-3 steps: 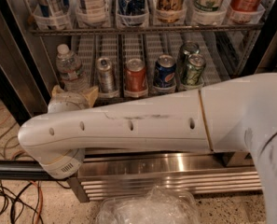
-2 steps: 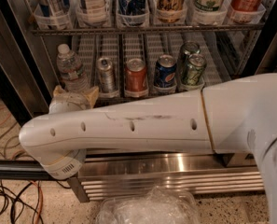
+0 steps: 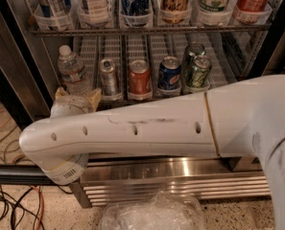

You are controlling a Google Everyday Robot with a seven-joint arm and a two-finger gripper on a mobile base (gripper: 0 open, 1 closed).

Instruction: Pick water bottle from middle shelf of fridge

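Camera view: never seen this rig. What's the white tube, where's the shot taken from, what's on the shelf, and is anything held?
There is a single picture, and where its camera is mounted isn't on record. The white tube crossing the frame is the robot's arm, reaching toward a drinks fridge. The arm ends in the gripper, at the left, just below and in front of the water bottle. It isn't holding the bottle.

The bottle stands at the left end of the middle shelf. To its right is a row of soda cans: silver, red, blue and two green. The rack above carries tall cans in clear cups. On the floor lie crumpled plastic and cables.
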